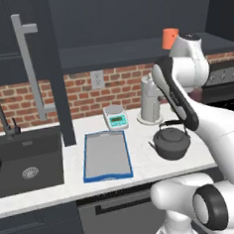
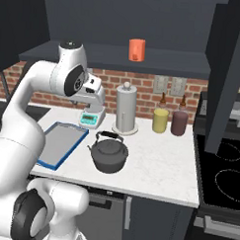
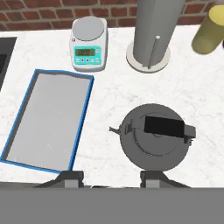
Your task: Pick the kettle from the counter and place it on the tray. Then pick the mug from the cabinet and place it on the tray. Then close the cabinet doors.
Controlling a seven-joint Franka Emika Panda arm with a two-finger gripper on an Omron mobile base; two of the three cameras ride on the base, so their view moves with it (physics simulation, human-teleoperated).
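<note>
White speckled stone forms the desk [image 1: 143,174], with a black sink [image 1: 25,161] set in its left end. On it sits the kettle [image 2: 109,155], dark and squat, its wire handle arched over the lid and its short spout pointing toward the tray [image 2: 61,145]. Kettle and tray are near each other but apart, with bare stone between them. The tray (grey, with a blue rim) lies flat and holds nothing.

Behind the tray stands a small scale [image 3: 89,43] with a teal face, and to its right a silver paper-towel cylinder [image 2: 126,110] on a round base. Further right are a yellow jar [image 2: 160,120] and a dark red jar [image 2: 179,122], just beside each other against the brick wall.

The end effector [image 3: 111,177] hangs above the desk, over the gap between kettle and tray, looking straight down. Its two fingertips [image 3: 72,177] stand spread wide with nothing between them, so it is open. It touches neither kettle nor tray.

Up on the cabinet's [image 2: 121,16] dark shelf [image 2: 159,60] stands the orange mug [image 2: 137,49], upright. The cabinet doors are swung open: one door [image 1: 50,69] shows edge-on over the sink with its long grey bar handle [image 1: 30,66], the other door [image 2: 228,72] at the right, above the stove [image 2: 223,181].
</note>
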